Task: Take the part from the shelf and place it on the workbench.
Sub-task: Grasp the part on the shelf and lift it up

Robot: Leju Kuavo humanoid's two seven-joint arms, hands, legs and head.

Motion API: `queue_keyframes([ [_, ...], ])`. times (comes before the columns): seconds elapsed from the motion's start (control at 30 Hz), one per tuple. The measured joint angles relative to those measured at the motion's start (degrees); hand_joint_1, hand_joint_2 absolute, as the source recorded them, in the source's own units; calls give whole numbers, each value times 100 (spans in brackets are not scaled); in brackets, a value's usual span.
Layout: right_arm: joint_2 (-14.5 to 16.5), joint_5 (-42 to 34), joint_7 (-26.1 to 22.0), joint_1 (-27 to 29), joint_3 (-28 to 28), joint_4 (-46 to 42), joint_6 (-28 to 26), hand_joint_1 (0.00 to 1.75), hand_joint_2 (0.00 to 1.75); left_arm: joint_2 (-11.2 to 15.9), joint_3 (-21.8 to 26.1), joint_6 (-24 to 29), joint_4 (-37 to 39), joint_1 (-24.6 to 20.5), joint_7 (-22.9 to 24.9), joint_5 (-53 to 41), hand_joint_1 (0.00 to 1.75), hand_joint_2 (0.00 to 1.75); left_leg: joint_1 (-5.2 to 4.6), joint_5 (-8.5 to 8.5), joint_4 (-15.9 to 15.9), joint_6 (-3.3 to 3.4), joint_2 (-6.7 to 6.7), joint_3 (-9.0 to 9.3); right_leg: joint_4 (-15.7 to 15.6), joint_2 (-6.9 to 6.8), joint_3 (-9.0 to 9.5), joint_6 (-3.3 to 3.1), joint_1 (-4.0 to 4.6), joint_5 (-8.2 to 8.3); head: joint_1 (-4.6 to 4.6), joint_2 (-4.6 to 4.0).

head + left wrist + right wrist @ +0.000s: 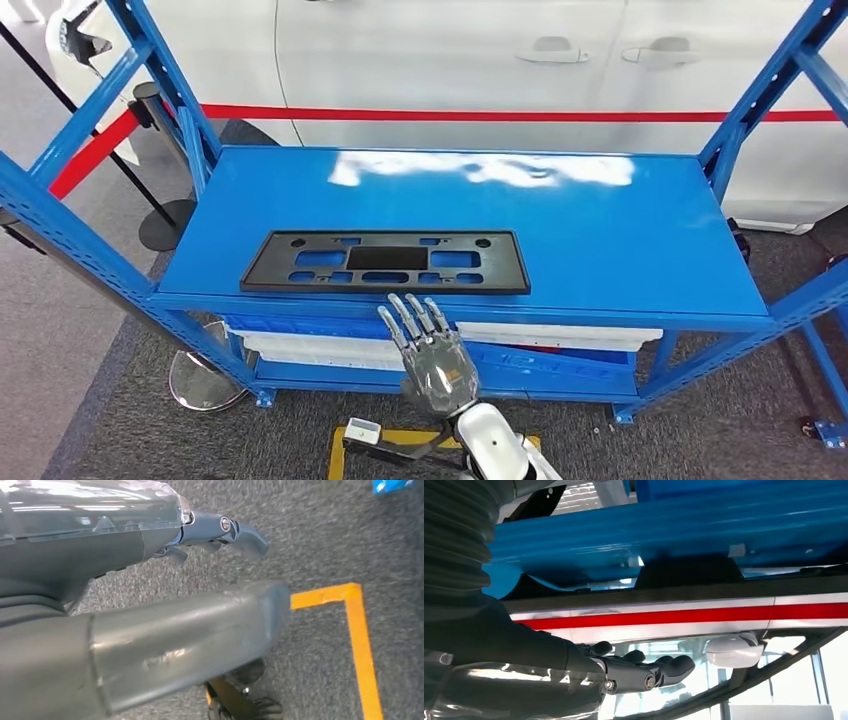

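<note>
Black part (385, 262) lies flat on the blue shelf (600, 230), near its front edge. Right robot hand (432, 355) sits just below that edge, fingers extended, released. Left robot hand (150, 630) hangs over the grey floor (320, 545), holding nothing.

Black slotted part (386, 262) lies flat on blue shelf (600, 230).

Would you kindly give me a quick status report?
Right hand open, fingers at the shelf edge. Left hand empty, over the floor. Part flat on the shelf, ungrasped. Nothing in the way.
</note>
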Motion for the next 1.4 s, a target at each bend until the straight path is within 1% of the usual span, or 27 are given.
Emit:
queue_keyframes([
  [0.07,38,-60,1,-46,0,162,-66,0,175,-1,35,1,0,-1,-2,-38,0,0,29,-300,757,-58,2,-410,-3,-4,28,-17,1,-25,-13,0],
  [0.1,48,-91,-1,-51,0,229,-83,0,175,-1,58,1,0,5,-1,-64,0,0,48,-354,1028,-84,2,-581,4,-2,36,-16,-1,-41,-15,0],
  [0.13,54,-117,-4,-50,-1,277,-93,0,175,-2,80,1,0,14,-1,-87,0,0,67,-298,1107,-106,3,-662,13,2,47,-7,-4,-60,-14,0],
  [0.17,63,-142,-10,-51,-1,319,-101,0,175,-2,97,1,0,20,1,-101,0,0,88,-129,959,-125,5,-630,28,7,65,6,-10,-84,-15,0],
  [0.23,90,-185,-25,-62,-1,371,-114,0,175,-4,125,1,1,20,5,-121,0,0,126,315,251,-164,14,-345,76,16,106,56,-20,-152,-17,0],
  [0.3,120,-218,-40,-84,-4,400,-130,0,175,-13,152,1,2,11,12,-151,0,0,120,508,-270,-139,18,-129,141,24,104,124,-6,-212,-33,0],
  [0.4,138,-240,-51,-104,-8,409,-146,0,175,-27,198,0,3,22,21,-180,0,0,97,480,-340,3,15,-113,167,22,86,205,6,-243,-24,0],
  [0.47,144,-258,-53,-115,-10,408,-148,0,175,-36,226,-1,3,29,26,-186,0,0,103,479,-361,93,16,-99,333,17,22,257,-8,-369,-7,-1],
  [0.5,146,-270,-54,-120,-13,408,-149,0,175,-37,236,-1,3,26,29,-190,0,0,105,478,-369,130,18,-91,573,15,-93,280,-14,-505,2,-1],
  [0.57,147,-293,-54,-121,-17,410,-151,0,175,-38,247,-1,3,21,37,-197,0,0,88,463,-369,174,20,-88,1333,13,-492,302,-15,-833,19,0],
  [0.6,146,-301,-54,-115,-19,412,-151,0,175,-38,251,-1,3,24,44,-198,0,0,76,455,-368,186,20,-84,1661,13,-684,301,-14,-923,20,0],
  [0.63,146,-309,-54,-111,-21,414,-151,0,175,-39,255,-1,4,26,51,-202,0,0,63,445,-368,196,18,-74,1815,13,-798,288,-11,-901,21,0],
  [0.67,146,-318,-56,-108,-21,416,-151,0,175,-40,260,-1,4,28,57,-210,0,0,49,434,-368,203,14,-56,1752,13,-802,262,-3,-770,22,0],
  [0.73,146,-338,-62,-112,-24,412,-151,0,175,-51,272,-1,4,28,63,-249,0,0,21,401,-371,208,2,0,1042,13,-507,153,36,-319,30,0],
  [0.8,147,-362,-70,-119,-30,404,-154,0,175,-79,287,-2,5,24,65,-288,0,0,-5,367,-371,180,-2,32,398,6,-212,43,84,-82,21,0],
  [0.83,149,-375,-74,-120,-34,400,-156,0,175,-88,295,-2,6,23,67,-300,0,0,-4,355,-374,154,-1,34,269,7,-156,17,102,-78,17,0],
  [0.9,152,-413,-85,-119,-61,380,-164,0,175,-91,325,-3,7,20,71,-324,0,0,9,341,-393,94,6,44,209,17,-133,16,110,-94,10,0],
  [0.97,167,-455,-97,-116,-96,348,-176,0,175,-93,360,-9,7,15,74,-366,0,0,13,285,-339,37,17,48,121,20,-64,15,64,-78,9,0],
  [1.0,178,-484,-104,-121,-105,328,-184,0,175,-94,371,-13,8,13,75,-387,0,0,14,196,-189,10,18,-10,73,16,-19,8,38,-73,1,0],
  [1.1,198,-601,-126,-131,-131,271,-199,0,175,-87,417,-23,9,19,79,-445,0,0,44,-228,798,-70,18,-514,35,4,66,-22,21,-109,-29,0],
  [1.13,199,-628,-129,-128,-145,261,-199,0,175,-84,432,-27,9,27,81,-465,0,0,60,-282,1058,-96,18,-669,39,5,84,-23,19,-129,-35,0],
  [1.17,199,-645,-131,-125,-160,254,-199,0,175,-82,445,-34,9,36,84,-481,0,0,78,-227,1131,-121,19,-741,43,9,106,-18,14,-153,-36,0],
  [1.2,199,-658,-132,-123,-174,241,-199,0,175,-82,456,-40,9,42,85,-490,0,0,98,-67,994,-142,20,-708,53,17,132,-5,6,-181,-39,0],
  [1.27,199,-685,-134,-122,-198,190,-198,0,175,-81,481,-50,9,42,88,-503,0,0,138,364,342,-181,24,-444,96,31,183,48,-7,-260,-42,0],
  [1.3,199,-701,-134,-125,-216,160,-197,0,175,-82,497,-54,9,36,90,-510,0,0,141,481,21,-174,22,-306,136,38,190,87,-1,-305,-51,0],
  [1.33,198,-718,-132,-127,-237,129,-195,0,175,-83,510,-57,9,30,94,-516,0,0,137,521,-172,-146,19,-225,164,40,184,125,7,-336,-55,0],
  [1.4,196,-739,-127,-130,-280,83,-192,0,175,-84,527,-62,9,28,102,-531,0,0,112,465,-283,-49,9,-185,189,42,167,179,22,-367,-48,0],
])
